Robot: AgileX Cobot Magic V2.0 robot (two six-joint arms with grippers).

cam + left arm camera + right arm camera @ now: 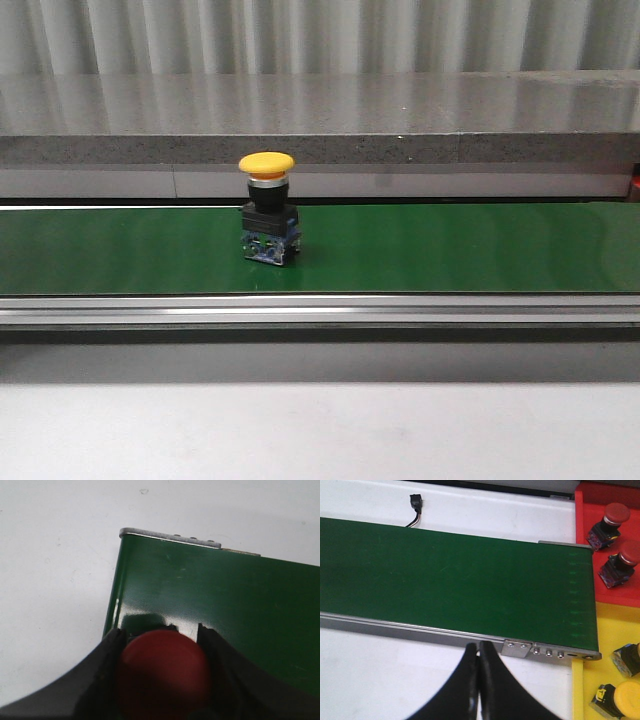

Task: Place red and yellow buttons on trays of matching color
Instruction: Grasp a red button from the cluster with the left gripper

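Observation:
A yellow button point(267, 220) with a black and blue base stands upright on the green conveyor belt point(450, 250) in the front view. In the left wrist view my left gripper point(161, 635) is shut on a red button point(162, 672), held over the belt's end point(210, 600). My right gripper point(479, 650) is shut and empty, over white table beside the belt's rail point(420, 632). The red tray point(610, 545) holds two red buttons point(607, 522) point(619, 565). The yellow tray point(615, 630) holds two yellow buttons point(617, 700) point(627, 659).
A grey stone ledge point(320, 120) runs behind the belt. White table surface point(320, 430) lies in front of the belt's metal rail point(320, 312). A small black connector with a cable point(416, 502) lies on the table beyond the belt.

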